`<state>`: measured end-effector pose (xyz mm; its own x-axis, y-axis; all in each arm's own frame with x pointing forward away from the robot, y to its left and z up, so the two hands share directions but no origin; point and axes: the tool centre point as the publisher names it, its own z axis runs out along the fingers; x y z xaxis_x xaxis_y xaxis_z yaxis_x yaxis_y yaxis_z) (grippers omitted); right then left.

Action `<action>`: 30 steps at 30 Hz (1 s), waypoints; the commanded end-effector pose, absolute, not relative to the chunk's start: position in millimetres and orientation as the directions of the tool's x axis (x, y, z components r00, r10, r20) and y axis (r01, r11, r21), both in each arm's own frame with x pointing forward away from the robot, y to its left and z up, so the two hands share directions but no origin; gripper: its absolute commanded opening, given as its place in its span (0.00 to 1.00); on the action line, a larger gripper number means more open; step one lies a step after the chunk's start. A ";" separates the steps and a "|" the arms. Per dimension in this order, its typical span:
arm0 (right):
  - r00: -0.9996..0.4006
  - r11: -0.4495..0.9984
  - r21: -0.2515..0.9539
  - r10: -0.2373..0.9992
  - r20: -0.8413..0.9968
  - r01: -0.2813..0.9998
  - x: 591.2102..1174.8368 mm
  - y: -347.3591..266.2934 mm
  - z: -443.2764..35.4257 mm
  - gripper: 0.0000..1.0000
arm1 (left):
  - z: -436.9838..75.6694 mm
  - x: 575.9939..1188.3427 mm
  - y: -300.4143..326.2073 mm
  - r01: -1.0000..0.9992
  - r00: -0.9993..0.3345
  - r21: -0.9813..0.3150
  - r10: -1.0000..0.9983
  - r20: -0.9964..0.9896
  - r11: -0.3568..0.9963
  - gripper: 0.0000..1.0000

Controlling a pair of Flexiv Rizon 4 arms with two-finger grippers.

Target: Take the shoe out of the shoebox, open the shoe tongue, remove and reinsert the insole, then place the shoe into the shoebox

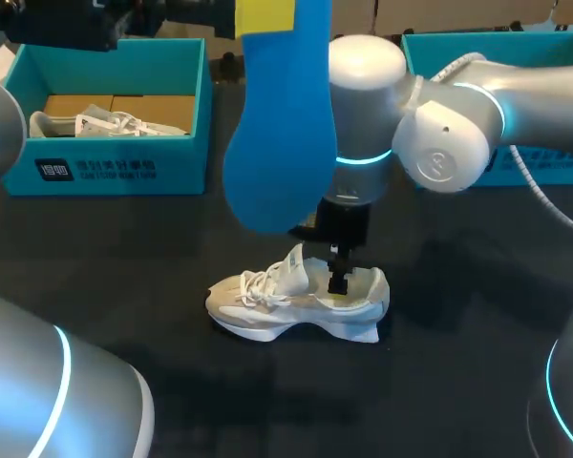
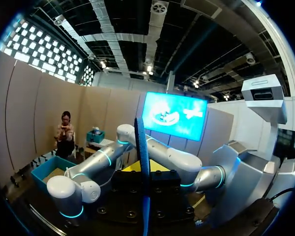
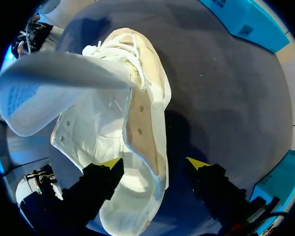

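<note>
two risks stand out. the right gripper hangs over the heel opening of the shoe with its fingers apart. one tip is inside the opening and the other is outside the side wall, which runs between them unpinched. a careless close or lift could crush that soft collar or tip the shoe onto its side, turning the opening away from the insole. the left gripper is clamped on one end of that blue insole and holds it high over the table, above and a little left of the shoe. with only one end gripped, i judge the long free end could flex, snag on the tongue or on the right arm's fingers, and fold rather than slide in flat.

the shoe is white, low and laced. it stands upright near the middle of the table, toe to the left, with the tongue raised and the tan lining showing. the shoebox sits far left, well apart, with a second shoe inside.
</note>
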<state>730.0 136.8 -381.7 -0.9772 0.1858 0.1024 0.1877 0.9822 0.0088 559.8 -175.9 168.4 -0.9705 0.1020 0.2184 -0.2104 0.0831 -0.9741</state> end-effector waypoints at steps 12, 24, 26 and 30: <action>-0.975 0.980 0.008 0.197 0.103 0.199 727.8 139.0 -385.4 0.00 | 169.7 560.9 -177.7 -0.210 -0.971 -0.974 0.103 0.218 0.087 0.00; -0.955 0.967 -0.007 0.254 0.155 0.256 731.8 140.1 -364.5 0.00 | 169.7 560.9 -177.7 -0.210 -0.971 -0.974 0.103 0.218 0.087 0.00; -0.952 0.962 0.008 0.268 0.149 0.273 729.4 141.4 -354.4 0.00 | 169.7 560.9 -177.7 -0.210 -0.971 -0.974 0.103 0.218 0.087 0.00; -0.930 0.941 0.012 0.334 0.154 0.339 722.1 143.4 -337.2 0.00 | 169.7 560.9 -177.7 -0.210 -0.971 -0.974 0.103 0.218 0.087 0.00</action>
